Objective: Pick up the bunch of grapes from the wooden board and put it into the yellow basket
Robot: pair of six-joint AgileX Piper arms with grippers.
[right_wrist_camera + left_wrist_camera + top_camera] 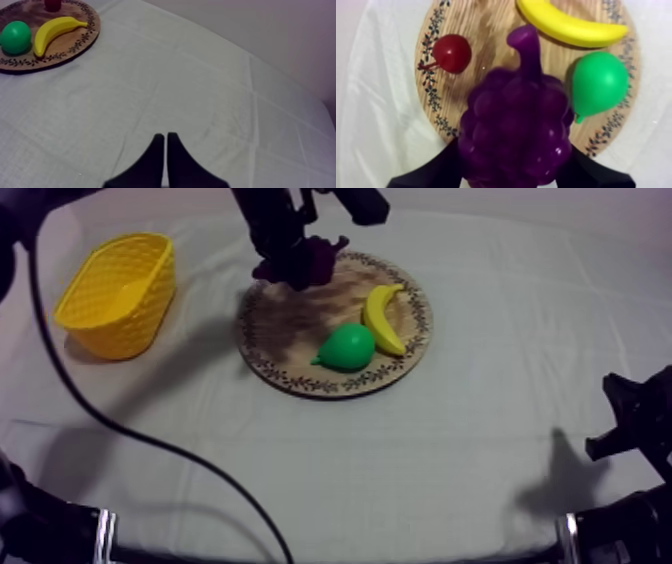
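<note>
The purple bunch of grapes (314,260) (516,130) hangs above the far left part of the round wooden board (290,338) (486,30). My left gripper (295,263) (513,172) is shut on it, one black finger at each side of the bunch. The yellow basket (120,293) stands at the table's left, apart from the board and with nothing in it. My right gripper (630,423) (165,137) rests low at the right over bare cloth, its fingers together as a narrow wedge.
On the board lie a banana (382,318) (571,27) (55,31), a green pear (348,348) (598,82) (15,37) and a small red fruit (452,53) (52,4). Bare cloth lies between board and basket.
</note>
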